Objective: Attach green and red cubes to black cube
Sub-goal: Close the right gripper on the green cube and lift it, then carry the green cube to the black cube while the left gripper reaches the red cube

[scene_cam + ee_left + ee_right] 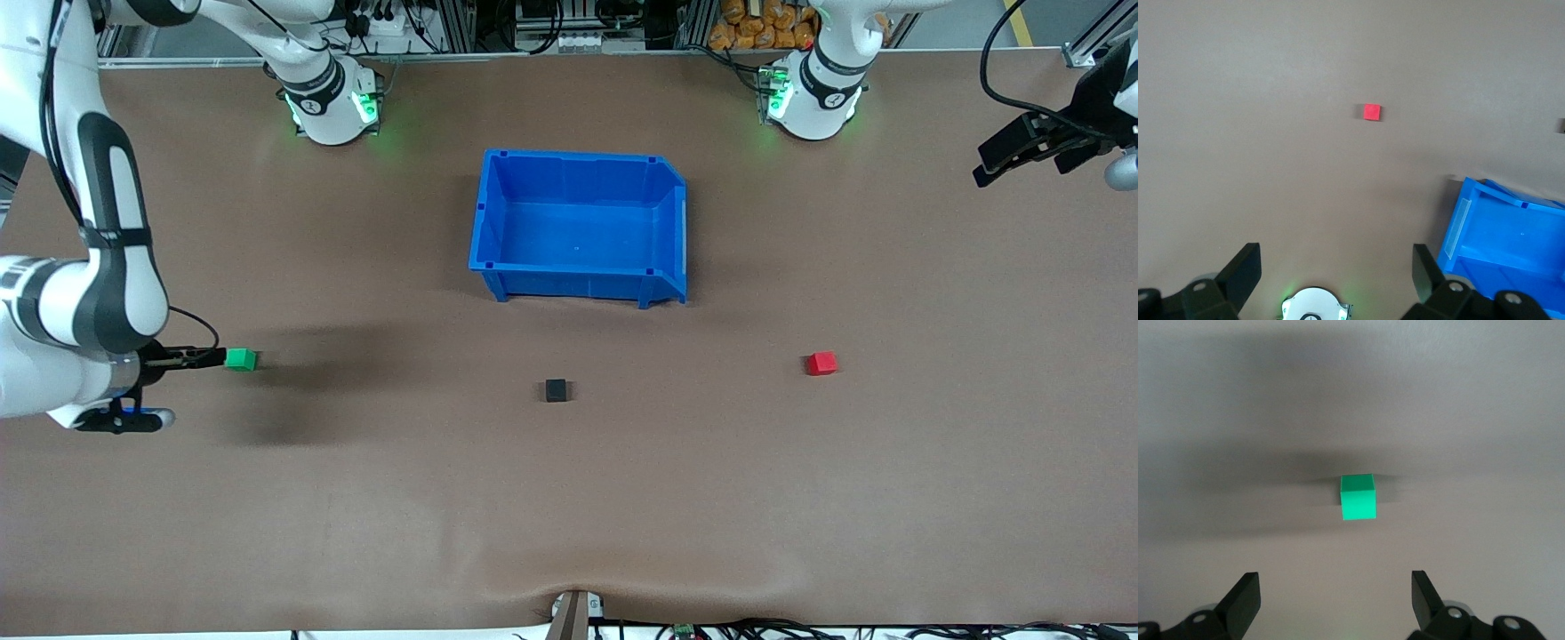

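The green cube [240,359] lies on the brown table at the right arm's end. My right gripper [206,358] is open and empty, over the table just beside the cube. In the right wrist view the green cube [1358,497] lies ahead of the open right gripper [1335,595], not between the fingers. The black cube [556,389] sits mid-table, nearer the front camera than the blue bin. The red cube [821,363] lies toward the left arm's end and also shows in the left wrist view [1371,112]. My left gripper [1000,160] [1335,273] waits open and empty, high over the table's edge.
A large blue bin [578,227] stands empty at mid-table, between the arms' bases; its corner shows in the left wrist view [1511,233]. The right arm's elbow [107,293] hangs over the table at its own end.
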{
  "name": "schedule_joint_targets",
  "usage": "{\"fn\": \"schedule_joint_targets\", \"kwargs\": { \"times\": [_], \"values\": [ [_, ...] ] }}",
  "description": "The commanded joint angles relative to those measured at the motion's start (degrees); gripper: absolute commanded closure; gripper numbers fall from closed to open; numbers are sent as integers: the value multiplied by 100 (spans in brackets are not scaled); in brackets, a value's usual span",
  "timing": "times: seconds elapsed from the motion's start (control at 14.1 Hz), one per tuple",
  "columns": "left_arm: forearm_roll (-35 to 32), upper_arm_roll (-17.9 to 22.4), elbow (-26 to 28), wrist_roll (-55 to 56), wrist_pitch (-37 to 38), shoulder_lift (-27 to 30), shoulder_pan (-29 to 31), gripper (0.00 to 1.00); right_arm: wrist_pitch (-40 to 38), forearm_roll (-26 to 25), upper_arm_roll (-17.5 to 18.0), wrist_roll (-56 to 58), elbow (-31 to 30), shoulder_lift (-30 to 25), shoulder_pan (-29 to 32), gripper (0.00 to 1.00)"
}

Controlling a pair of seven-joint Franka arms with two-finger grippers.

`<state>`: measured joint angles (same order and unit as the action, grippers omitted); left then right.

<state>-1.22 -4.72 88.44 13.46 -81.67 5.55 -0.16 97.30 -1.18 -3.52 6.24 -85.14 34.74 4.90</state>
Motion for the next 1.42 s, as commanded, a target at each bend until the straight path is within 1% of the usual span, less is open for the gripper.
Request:
{"fn": "schedule_joint_targets", "kwargs": {
  "times": [0.0,0.07,0.21,0.43,0.5,0.64,0.71,0.78,0.85,1.0,1.07,1.14,1.21,1.35],
  "values": [
    [-1,-29,-55,-98,47,-10,-1,0,410,99,88,17,130,383,212,0],
    [-10,-29,-55,-98,38,-19,-1,0,604,152,88,18,129,593,239,0],
    [-19,-29,-64,-98,20,-63,-1,0,677,293,97,70,129,945,222,0],
    [-19,-29,-55,-98,-85,-133,-28,0,791,346,106,88,129,1218,222,0],
    [-19,-38,-55,-90,-85,-133,-36,0,782,337,106,88,121,1237,196,12],
    [-36,-64,-73,-90,-112,-142,-28,0,712,302,106,62,138,1228,221,46],
    [-36,-64,-73,-90,-173,-142,-28,0,581,259,97,61,156,1219,222,60],
    [-54,-64,-64,-90,-217,-168,-28,0,363,276,97,61,165,1219,231,92],
    [-71,-64,-73,-90,-252,-255,-28,0,204,284,97,44,191,1219,231,100],
    [-71,-64,-64,-90,-445,-370,-19,0,149,311,97,18,348,1219,231,100],
    [-71,-64,-64,-81,-524,-431,-28,0,141,433,106,-96,427,1219,231,100],
    [-80,-64,-55,-37,-594,-449,-36,0,88,660,106,-314,541,1211,222,100],
    [-89,-64,-55,-20,-647,-528,-37,0,-121,950,106,-699,682,1219,204,100],
    [-89,-64,-55,-19,-823,-660,-28,0,-246,1434,132,-1743,937,1219,100,100]
  ]
}}
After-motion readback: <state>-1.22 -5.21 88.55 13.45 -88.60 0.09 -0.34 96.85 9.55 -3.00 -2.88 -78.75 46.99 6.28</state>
